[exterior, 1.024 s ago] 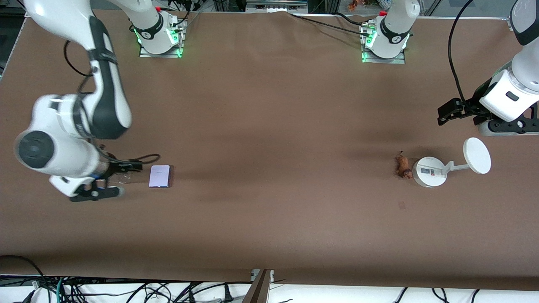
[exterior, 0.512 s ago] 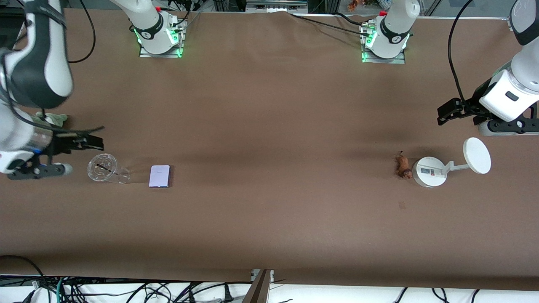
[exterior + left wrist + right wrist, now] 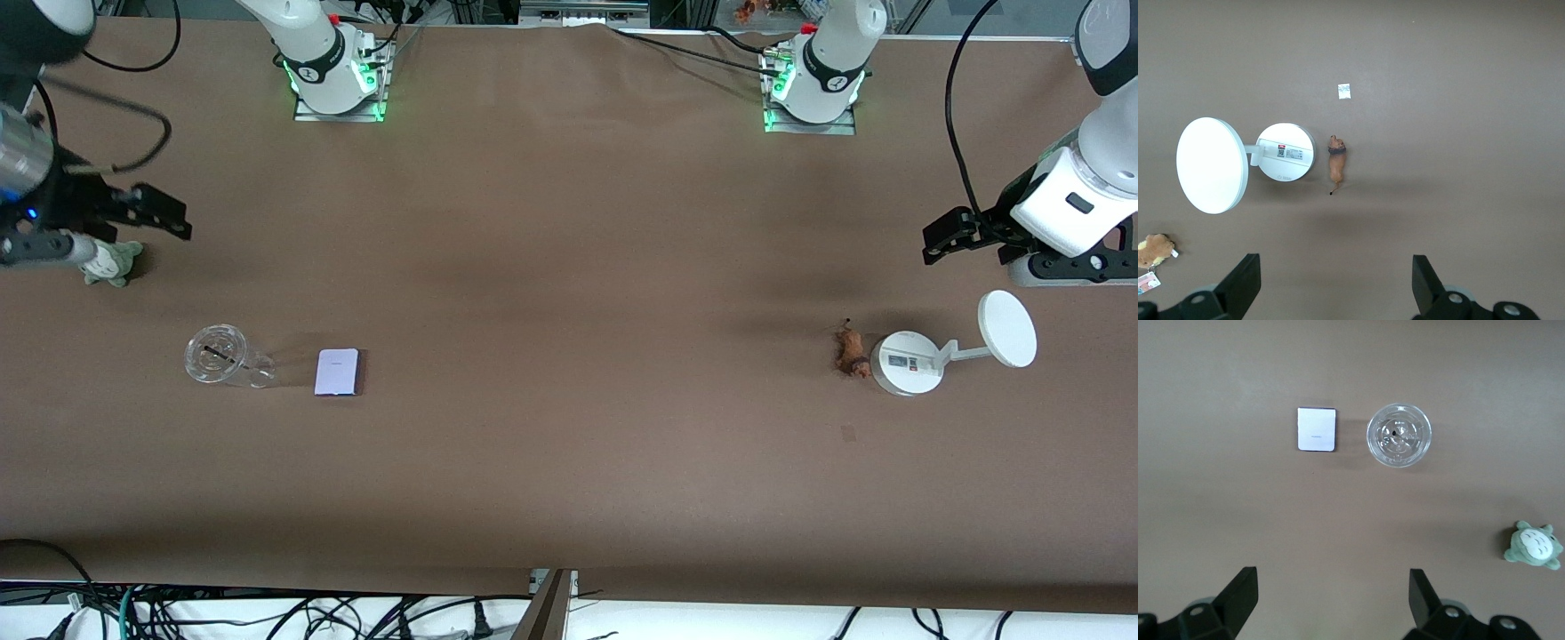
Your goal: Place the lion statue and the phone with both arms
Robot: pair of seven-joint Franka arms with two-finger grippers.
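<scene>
The phone (image 3: 337, 372), a flat pale lavender slab, lies on the brown table toward the right arm's end; it also shows in the right wrist view (image 3: 1317, 429). The lion statue (image 3: 851, 352), a tiny orange-brown figurine with a thin dark tail, lies on its side against the white stand's round base; it also shows in the left wrist view (image 3: 1337, 165). My right gripper (image 3: 164, 218) (image 3: 1331, 597) is open and empty, high over the table by the grey-green plush. My left gripper (image 3: 942, 238) is open and empty over bare cloth (image 3: 1336, 280).
A clear cup (image 3: 218, 356) stands beside the phone (image 3: 1398, 435). A grey-green plush (image 3: 111, 262) lies under the right hand (image 3: 1533, 545). A white stand (image 3: 907, 363) with a disc (image 3: 1007, 329) adjoins the lion. A brown plush (image 3: 1155, 248) shows in the left wrist view.
My right arm has lifted away from the phone and swung toward its end of the table, uncovering the clear cup and the grey-green plush. The left arm has not moved.
</scene>
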